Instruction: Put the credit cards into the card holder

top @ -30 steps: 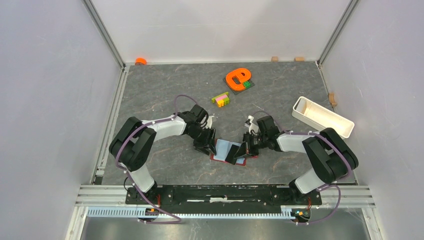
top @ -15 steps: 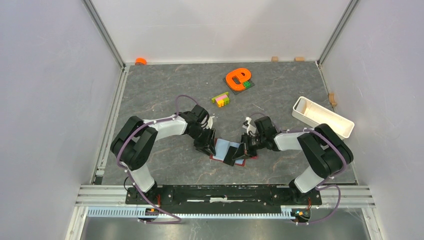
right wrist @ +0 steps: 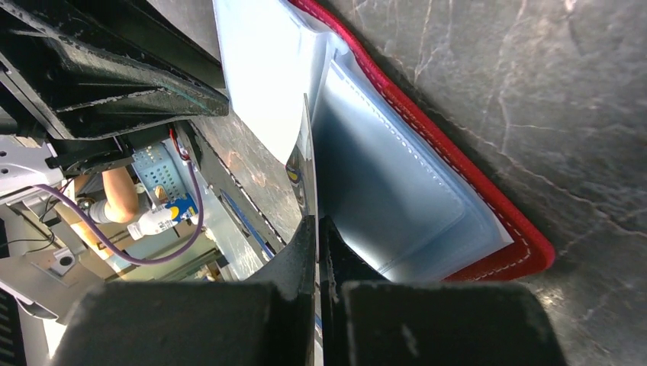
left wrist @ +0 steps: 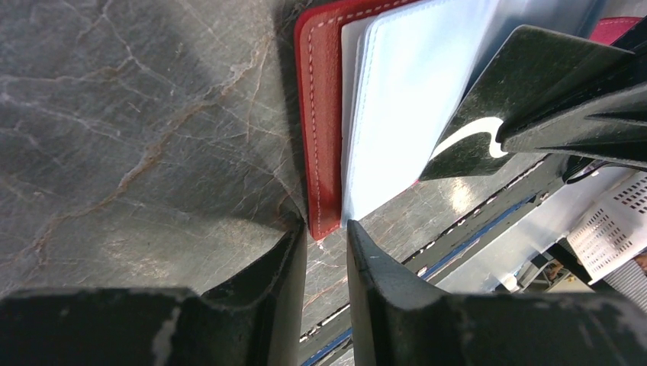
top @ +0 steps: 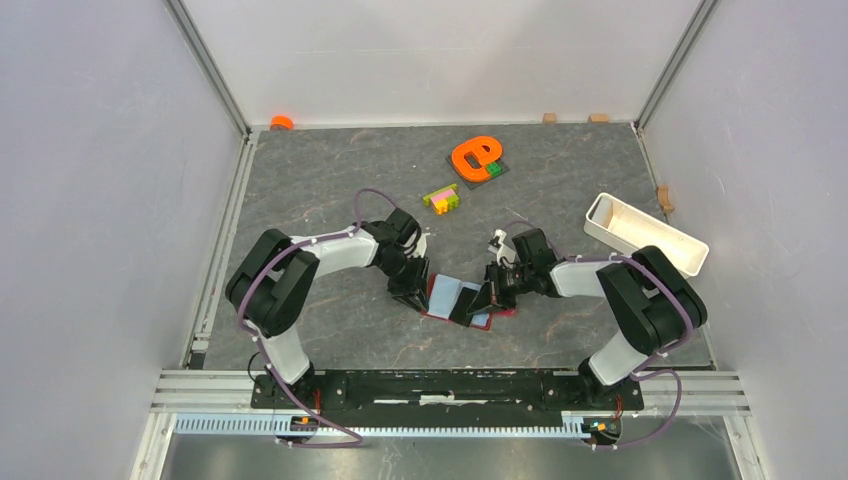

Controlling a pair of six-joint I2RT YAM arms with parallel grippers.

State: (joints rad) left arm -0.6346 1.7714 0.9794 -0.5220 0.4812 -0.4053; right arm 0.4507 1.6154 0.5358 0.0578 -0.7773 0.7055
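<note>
Grey marbled worktop [top: 330, 190] between white walls [top: 440, 50] carries the card holder [top: 441, 296], which lies open at the near middle with the red cover down and the light-blue sleeves up. The right hand [right wrist: 316, 229] is closed tight on a dark credit card [left wrist: 488, 99] with a white curved mark, standing on edge against the sleeves. The left hand [left wrist: 326, 245] has its fingers a little apart at the cover's corner; whether it pinches the cover, I cannot tell. Farther back lie toy bricks [top: 441, 199] and a white tray [top: 645, 235].
</note>
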